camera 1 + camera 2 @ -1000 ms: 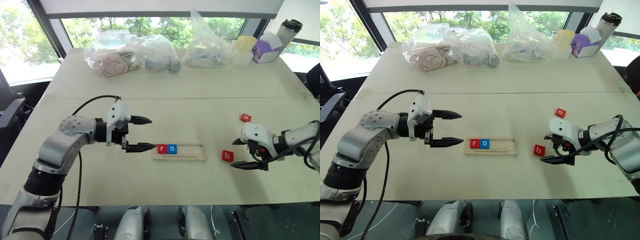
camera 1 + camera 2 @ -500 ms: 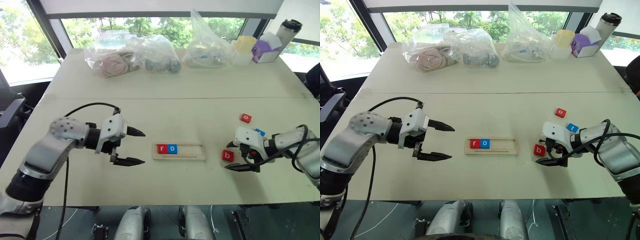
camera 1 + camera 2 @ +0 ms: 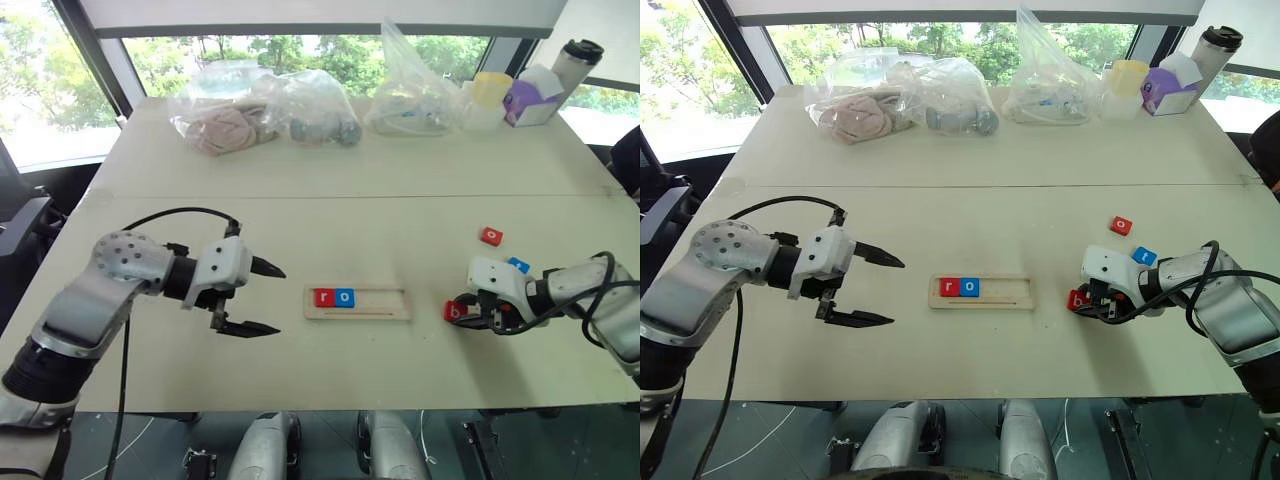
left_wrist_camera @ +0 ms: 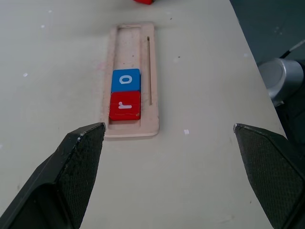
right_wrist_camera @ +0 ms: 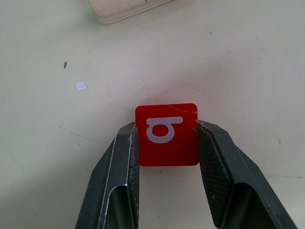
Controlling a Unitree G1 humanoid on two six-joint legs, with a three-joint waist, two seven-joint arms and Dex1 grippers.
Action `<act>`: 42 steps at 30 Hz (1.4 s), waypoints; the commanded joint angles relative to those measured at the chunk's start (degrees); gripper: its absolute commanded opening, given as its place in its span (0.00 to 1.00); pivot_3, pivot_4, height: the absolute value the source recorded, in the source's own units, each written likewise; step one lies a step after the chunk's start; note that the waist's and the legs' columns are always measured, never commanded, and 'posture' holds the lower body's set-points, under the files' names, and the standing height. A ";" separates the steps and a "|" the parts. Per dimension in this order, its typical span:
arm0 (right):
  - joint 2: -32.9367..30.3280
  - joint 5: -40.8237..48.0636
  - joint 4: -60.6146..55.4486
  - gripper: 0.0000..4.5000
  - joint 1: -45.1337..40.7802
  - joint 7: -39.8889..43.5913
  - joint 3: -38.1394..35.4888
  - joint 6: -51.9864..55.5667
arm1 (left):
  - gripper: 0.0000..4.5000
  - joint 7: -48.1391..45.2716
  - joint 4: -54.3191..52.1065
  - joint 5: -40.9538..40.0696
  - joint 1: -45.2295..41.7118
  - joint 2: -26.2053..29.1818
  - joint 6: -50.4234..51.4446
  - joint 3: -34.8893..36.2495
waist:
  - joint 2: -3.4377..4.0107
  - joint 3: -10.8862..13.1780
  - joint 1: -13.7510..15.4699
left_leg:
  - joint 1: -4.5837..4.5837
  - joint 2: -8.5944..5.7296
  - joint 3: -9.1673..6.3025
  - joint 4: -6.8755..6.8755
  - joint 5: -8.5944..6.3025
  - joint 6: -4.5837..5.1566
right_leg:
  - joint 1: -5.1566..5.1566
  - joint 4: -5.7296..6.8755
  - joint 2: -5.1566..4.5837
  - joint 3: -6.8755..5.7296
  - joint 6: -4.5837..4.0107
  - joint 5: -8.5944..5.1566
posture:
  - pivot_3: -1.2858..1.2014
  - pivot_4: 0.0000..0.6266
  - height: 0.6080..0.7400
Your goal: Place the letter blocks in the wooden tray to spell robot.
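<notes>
The wooden tray [image 3: 382,303] lies at the table's middle, with a red r block [image 3: 324,297] and a blue o block [image 3: 345,297] at its left end. To its right, my right gripper [image 5: 167,129] is shut on the red b block [image 5: 167,134], which rests flat on the table [image 3: 456,311]. A blue t block [image 3: 518,265] sits just behind that wrist, and a red o block [image 3: 491,236] lies farther back. Left of the tray my left gripper [image 3: 277,300] stands wide open and holds nothing, pointing toward the tray's left end [image 4: 128,47].
Along the table's far side lie several clear plastic bags [image 3: 265,115]. A yellow cup [image 3: 490,92], a purple box [image 3: 530,100] and a bottle [image 3: 575,62] stand at the back right. The table's near edge [image 3: 330,405] runs just below both arms.
My right gripper came down over the red b block and shut on it. My left gripper drew back to the left, away from the tray, still open.
</notes>
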 commanded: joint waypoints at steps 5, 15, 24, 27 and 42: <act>2.73 2.35 -5.81 0.25 -7.53 0.29 -1.21 4.19 | 1.00 0.60 -0.49 -0.29 -1.25 0.04 -0.03 1.22 | 0.01 0.01 -0.39 | 0.02 -0.01 0.01 0.04 0.00 0.00 | 0.01 0.06 0.02 0.00 0.03 0.02 | 0.52 0.24 1.00; 11.43 -1.15 -5.33 0.25 -23.24 7.84 12.35 4.62 | 1.00 2.22 -1.96 -0.80 -1.13 -0.56 1.29 1.58 | -0.04 0.02 -0.09 | 0.29 0.01 -0.04 0.04 0.06 -0.09 | -0.02 0.67 0.06 0.03 0.09 0.03 | 0.52 0.24 1.00; 18.27 -4.76 2.58 0.25 -26.73 8.38 16.97 2.55 | 1.00 4.71 -5.24 -1.72 1.68 0.18 3.56 3.43 | -0.04 0.02 -0.26 | 0.30 -0.01 -0.02 0.07 0.08 -0.11 | -0.03 0.74 0.06 0.03 0.10 0.04 | 0.52 0.24 1.00; 19.82 -5.04 3.50 0.25 -27.66 8.55 17.35 3.53 | 1.00 5.26 -5.86 -1.84 2.21 0.22 4.02 3.66 | -0.05 0.02 -0.30 | 0.31 -0.01 -0.02 0.07 0.08 -0.13 | -0.03 0.76 0.06 0.04 0.10 0.04 | 0.52 0.24 1.00; 22.47 -7.65 5.03 0.25 -28.31 9.38 18.55 2.85 | 1.00 6.51 -6.12 -2.44 2.39 0.18 4.15 3.48 | -0.05 0.02 -0.28 | 0.35 -0.01 -0.03 0.07 0.12 -0.18 | -0.02 0.82 0.08 0.04 0.10 0.04 | 0.52 0.24 1.00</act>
